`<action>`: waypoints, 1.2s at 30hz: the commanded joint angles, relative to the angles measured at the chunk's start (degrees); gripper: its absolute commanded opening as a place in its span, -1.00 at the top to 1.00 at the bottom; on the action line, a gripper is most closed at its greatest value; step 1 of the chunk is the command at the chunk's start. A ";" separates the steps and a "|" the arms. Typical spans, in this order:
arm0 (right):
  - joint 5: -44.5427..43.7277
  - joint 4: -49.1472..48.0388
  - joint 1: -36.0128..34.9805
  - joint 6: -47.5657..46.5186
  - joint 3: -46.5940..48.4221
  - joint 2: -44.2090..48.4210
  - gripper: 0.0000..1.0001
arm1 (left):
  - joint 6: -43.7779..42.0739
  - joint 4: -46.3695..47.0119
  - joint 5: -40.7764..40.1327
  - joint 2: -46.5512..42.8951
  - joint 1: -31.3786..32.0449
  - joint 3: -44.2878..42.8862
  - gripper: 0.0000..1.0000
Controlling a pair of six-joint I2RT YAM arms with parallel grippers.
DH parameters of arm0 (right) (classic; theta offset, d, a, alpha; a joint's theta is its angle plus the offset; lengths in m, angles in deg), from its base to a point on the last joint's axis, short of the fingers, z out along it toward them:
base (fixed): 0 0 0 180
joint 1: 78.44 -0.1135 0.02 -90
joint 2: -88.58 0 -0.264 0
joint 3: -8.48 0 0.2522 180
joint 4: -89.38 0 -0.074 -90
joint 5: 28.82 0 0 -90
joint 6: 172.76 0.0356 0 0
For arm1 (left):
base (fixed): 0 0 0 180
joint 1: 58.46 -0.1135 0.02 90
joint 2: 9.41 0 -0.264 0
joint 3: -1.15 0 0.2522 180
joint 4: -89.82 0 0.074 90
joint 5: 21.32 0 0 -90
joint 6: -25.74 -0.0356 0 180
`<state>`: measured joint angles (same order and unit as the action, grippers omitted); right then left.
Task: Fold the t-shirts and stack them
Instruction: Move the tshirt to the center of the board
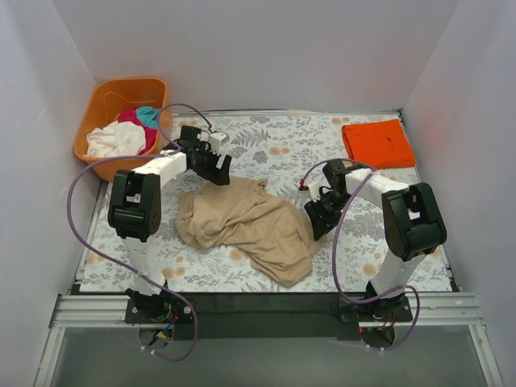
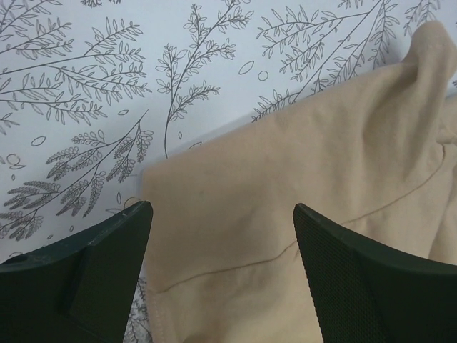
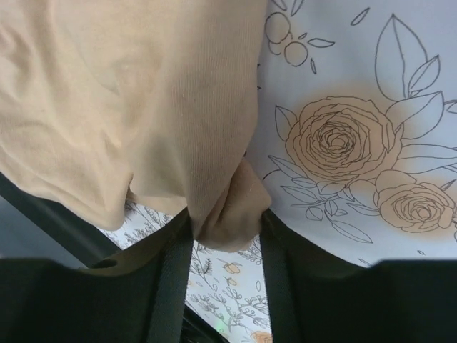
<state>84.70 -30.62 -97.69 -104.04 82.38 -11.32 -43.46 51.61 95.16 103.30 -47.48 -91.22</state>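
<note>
Tan shirt (image 1: 246, 222) lies crumpled mid-table, spilling toward 5 o'clock on the floral table (image 1: 282, 145). At its 3 o'clock edge, the right gripper (image 3: 227, 229) has its jaws closing on a bunched fold of that tan cloth. Up at the shirt's 12 o'clock edge, the left gripper (image 2: 221, 214) hangs with jaws spread wide, holding nothing, a flat corner of the shirt beneath them. Farther back, a folded orange shirt (image 1: 377, 143) sits at the table's 1 o'clock corner. At 11 o'clock, the basket (image 1: 133, 83) holds a white shirt (image 1: 115, 141), a magenta shirt (image 1: 131, 118) and a teal shirt (image 1: 148, 116).
</note>
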 commanded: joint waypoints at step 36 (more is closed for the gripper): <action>-20.10 1.66 8.17 -24.25 -8.20 10.96 0.97 | -38.92 -12.83 2.87 -43.45 -0.70 41.88 0.61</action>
<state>67.53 -28.37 -90.00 -125.35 73.86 -1.04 -80.75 36.81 100.74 61.53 -47.50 -48.75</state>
